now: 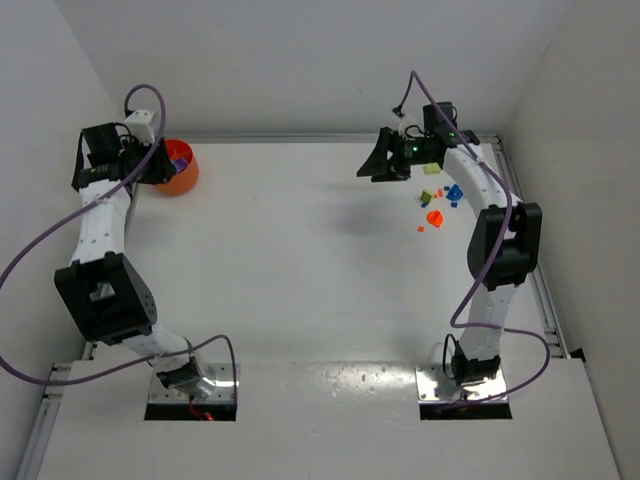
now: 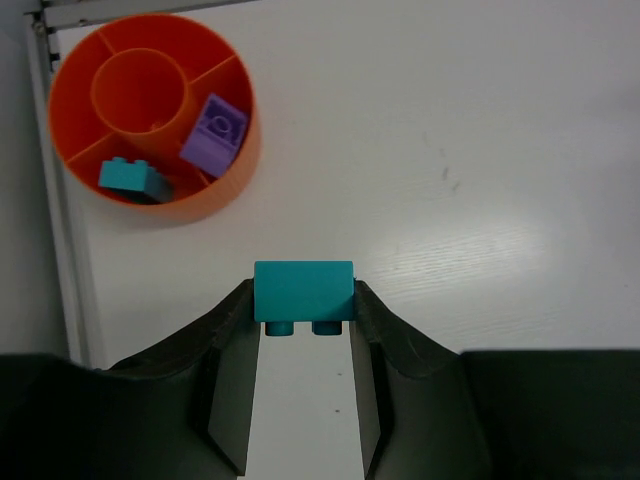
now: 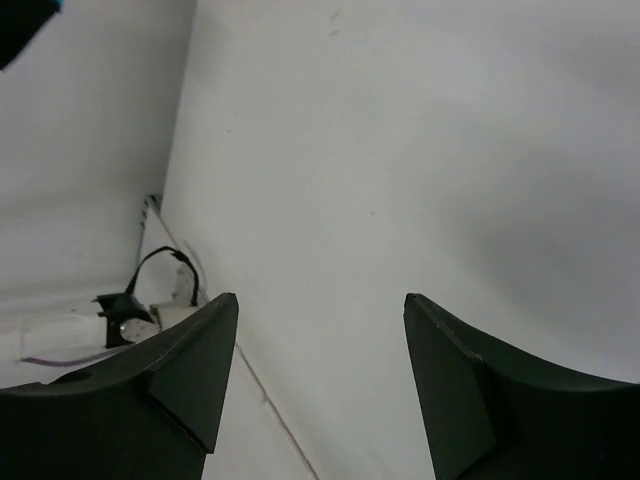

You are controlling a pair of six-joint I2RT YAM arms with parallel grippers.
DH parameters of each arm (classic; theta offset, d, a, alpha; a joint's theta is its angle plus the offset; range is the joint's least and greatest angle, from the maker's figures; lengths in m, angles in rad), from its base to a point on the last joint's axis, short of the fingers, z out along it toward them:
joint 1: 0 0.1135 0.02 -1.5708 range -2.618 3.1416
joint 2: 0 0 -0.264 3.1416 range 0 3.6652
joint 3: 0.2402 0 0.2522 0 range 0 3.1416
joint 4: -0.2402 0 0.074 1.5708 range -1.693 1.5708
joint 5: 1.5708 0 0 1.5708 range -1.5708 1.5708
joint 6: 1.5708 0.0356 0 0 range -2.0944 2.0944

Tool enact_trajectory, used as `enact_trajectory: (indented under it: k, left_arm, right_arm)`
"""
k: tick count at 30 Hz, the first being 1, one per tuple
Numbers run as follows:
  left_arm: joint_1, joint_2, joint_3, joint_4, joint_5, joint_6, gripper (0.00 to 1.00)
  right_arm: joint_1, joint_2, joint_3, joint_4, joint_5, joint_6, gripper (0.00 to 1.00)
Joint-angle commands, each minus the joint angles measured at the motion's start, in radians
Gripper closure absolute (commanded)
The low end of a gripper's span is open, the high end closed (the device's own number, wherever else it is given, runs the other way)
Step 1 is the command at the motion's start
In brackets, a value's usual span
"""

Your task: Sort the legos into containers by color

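Pinching a teal lego (image 2: 303, 290) in the left jaws up near the orange bowl (image 2: 215, 192) at upper left, probably for the compartment with its teal twin (image 2: 128, 177); holding right jaws spread, empty, near loose legos (image 1: 440, 200) at upper right.

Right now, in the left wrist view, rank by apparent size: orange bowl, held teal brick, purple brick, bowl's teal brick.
1. orange bowl
2. held teal brick, closest to camera, so unsure
3. purple brick
4. bowl's teal brick
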Motion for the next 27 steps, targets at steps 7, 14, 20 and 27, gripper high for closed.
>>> enact_trajectory:
  k: [7, 14, 20, 27]
  left_arm:
    - [0.089, 0.263, 0.243, -0.069, -0.025, 0.069, 0.88]
    - [0.089, 0.399, 0.355, -0.069, -0.076, 0.098, 0.88]
    - [0.098, 0.482, 0.444, -0.069, -0.096, 0.098, 0.87]
    - [0.098, 0.553, 0.501, -0.069, -0.114, 0.089, 0.86]
  right_arm:
    - [0.005, -0.017, 0.005, -0.109, 0.068, -0.142, 0.32]
    - [0.005, -0.017, -0.015, -0.109, 0.059, -0.151, 0.32]
    - [0.005, -0.017, -0.015, -0.109, 0.059, -0.151, 0.32]
    - [0.005, -0.017, -0.024, -0.109, 0.059, -0.151, 0.32]
